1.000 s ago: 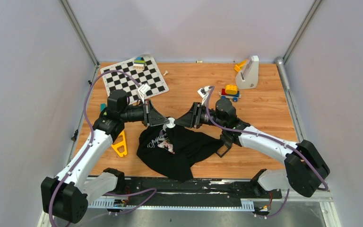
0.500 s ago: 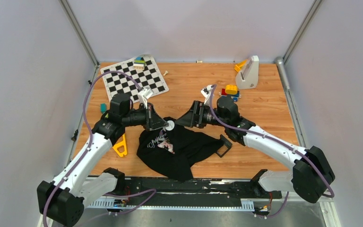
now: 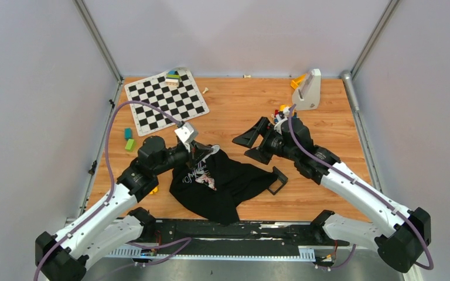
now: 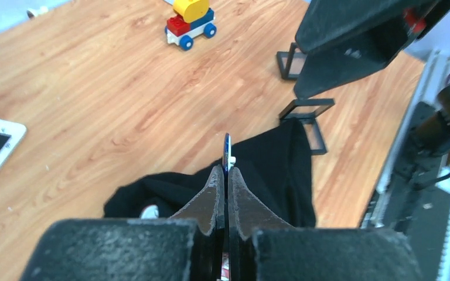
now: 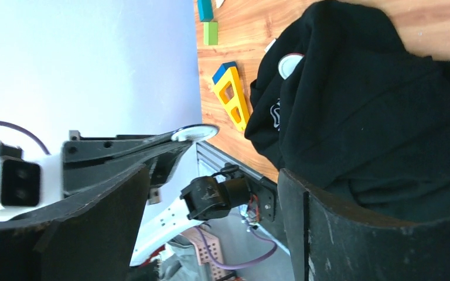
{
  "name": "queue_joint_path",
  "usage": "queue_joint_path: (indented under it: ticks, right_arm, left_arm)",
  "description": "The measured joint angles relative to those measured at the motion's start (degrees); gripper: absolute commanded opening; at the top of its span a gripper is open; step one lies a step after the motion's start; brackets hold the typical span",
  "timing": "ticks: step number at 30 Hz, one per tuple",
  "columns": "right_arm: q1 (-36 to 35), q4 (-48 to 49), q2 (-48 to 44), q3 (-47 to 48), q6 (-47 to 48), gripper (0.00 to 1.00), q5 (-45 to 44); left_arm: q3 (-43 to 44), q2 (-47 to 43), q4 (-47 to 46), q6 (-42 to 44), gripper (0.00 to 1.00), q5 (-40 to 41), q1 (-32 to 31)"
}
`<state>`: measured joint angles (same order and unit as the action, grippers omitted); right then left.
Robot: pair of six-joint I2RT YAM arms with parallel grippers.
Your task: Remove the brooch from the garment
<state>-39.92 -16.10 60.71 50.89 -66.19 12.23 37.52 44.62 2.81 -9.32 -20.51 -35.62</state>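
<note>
No text can be read; the white print (image 3: 202, 174) on the black shirt (image 3: 237, 186) is too blurred.

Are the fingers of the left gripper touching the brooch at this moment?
Touching. The left wrist view shows the left gripper shut on the brooch: the disc, seen edge-on, is pinched between the closed tips with no gap on either side.

Brooch (image 4: 227, 152) showed its white face at a slant in the left gripper (image 4: 224, 174), shirt (image 5: 375, 105) ran off the right wrist view's edge, toy car (image 3: 283, 108) sat mostly hidden behind the right arm (image 3: 351, 186).
</note>
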Motion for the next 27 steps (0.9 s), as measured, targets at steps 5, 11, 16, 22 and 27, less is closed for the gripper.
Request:
queue_joint_path:
  ticks: [5, 11, 16, 22, 27]
  right_arm:
    - [0.0, -3.0, 0.4, 1.4, -6.0, 0.69, 0.6]
    - [0.0, -3.3, 4.1, 3.0, -10.3, 0.58, 4.4]
    - [0.0, -2.9, 6.7, 3.0, -12.7, 0.52, 5.9]
    - [0.0, -2.2, 7.1, 3.0, -14.2, 0.44, 5.9]
    - [0.0, -1.2, 8.0, 2.9, -14.9, 0.4, 6.1]
  left_arm:
    - [-7.3, 2.3, -13.0, 10.9, 0.0, -1.7, -1.1]
    - [-11.9, 6.3, -26.4, 23.4, 0.0, -2.8, -2.6]
    - [-14.7, 6.3, -32.0, 33.4, 0.0, -5.0, -5.9]
    - [-17.4, 4.0, -34.0, 40.9, 0.0, -6.8, -7.8]
    - [-17.4, 3.7, -35.0, 43.1, 0.0, -7.5, -7.9]
